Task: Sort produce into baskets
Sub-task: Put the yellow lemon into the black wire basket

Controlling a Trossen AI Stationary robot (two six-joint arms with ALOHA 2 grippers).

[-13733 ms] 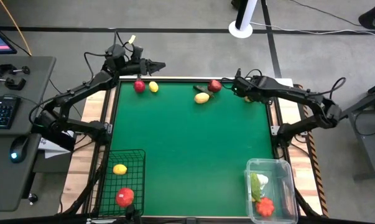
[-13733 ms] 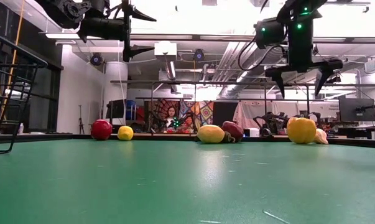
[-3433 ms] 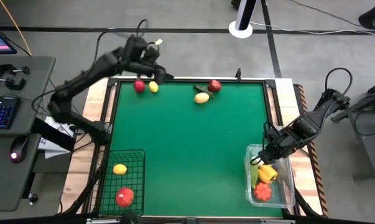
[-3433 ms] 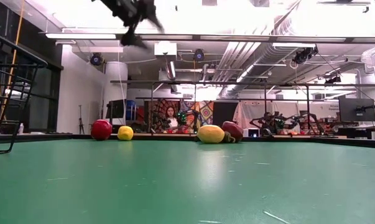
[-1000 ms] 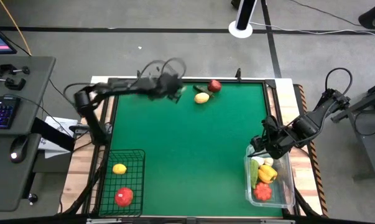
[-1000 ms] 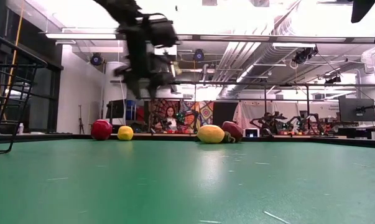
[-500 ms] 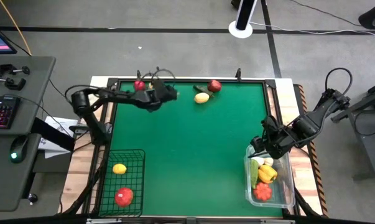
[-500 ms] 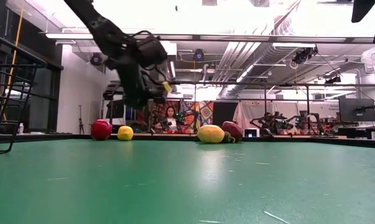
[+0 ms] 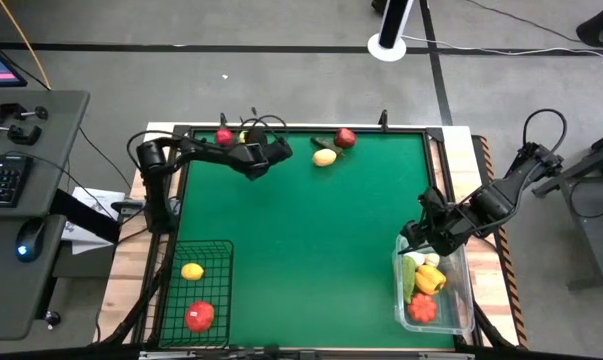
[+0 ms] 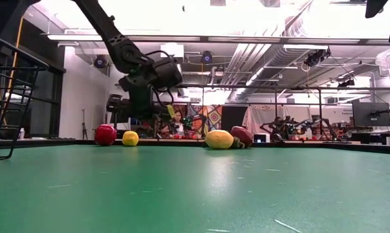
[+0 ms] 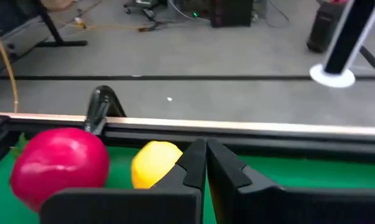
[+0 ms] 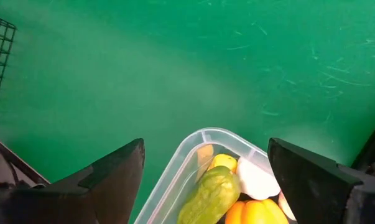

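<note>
Left gripper closed, empty, upper left near red fruit and lemon. Right gripper wide open, empty, over clear basket, lower right.

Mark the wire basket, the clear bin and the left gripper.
wire basket (image 9: pixel 224 262), high view, on its right rim.
clear bin (image 9: pixel 399 268), high view, on its upper-left corner rim.
left gripper (image 11: pixel 205 163), left wrist view, between its shut fingertips.
</note>
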